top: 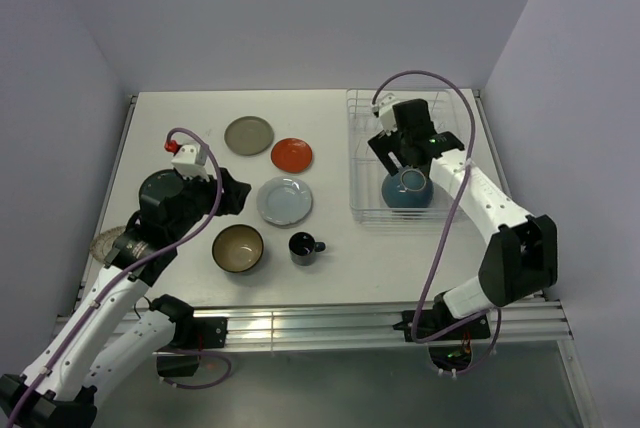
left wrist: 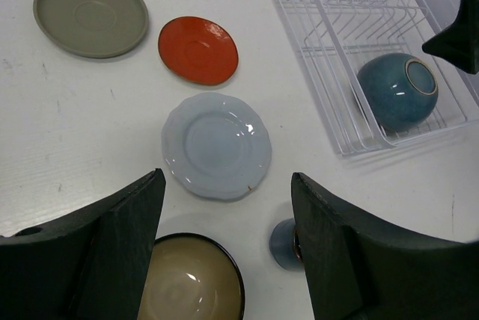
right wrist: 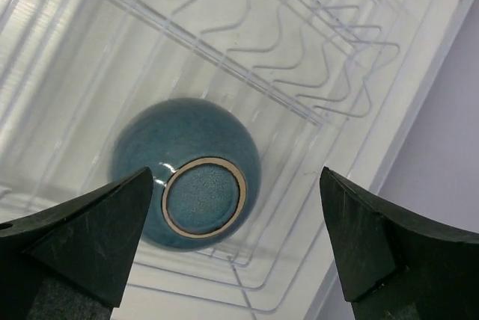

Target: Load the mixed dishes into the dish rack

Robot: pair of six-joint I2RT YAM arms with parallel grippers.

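The white wire dish rack (top: 354, 153) stands at the back right. The teal-blue bowl (top: 408, 191) lies upside down in its near end, foot ring up (right wrist: 203, 194). My right gripper (top: 400, 155) hovers open and empty just above that bowl, jaws wide (right wrist: 236, 178). On the table lie the grey-olive plate (top: 248, 134), orange-red plate (top: 291, 155), pale blue-white plate (top: 284, 200), olive-brown bowl (top: 238, 248) and small black mug (top: 303, 247). My left gripper (top: 236, 193) is open and empty, above the table left of the pale plate (left wrist: 217, 145), farther back than the olive-brown bowl (left wrist: 191, 279) and mug (left wrist: 283, 244).
The rack's upright plate slots (left wrist: 359, 21) hold nothing. A round mesh item (top: 105, 244) lies at the table's left edge under my left arm. Walls close in on the left, back and right. The right arm's dark tip (left wrist: 456, 32) shows over the rack.
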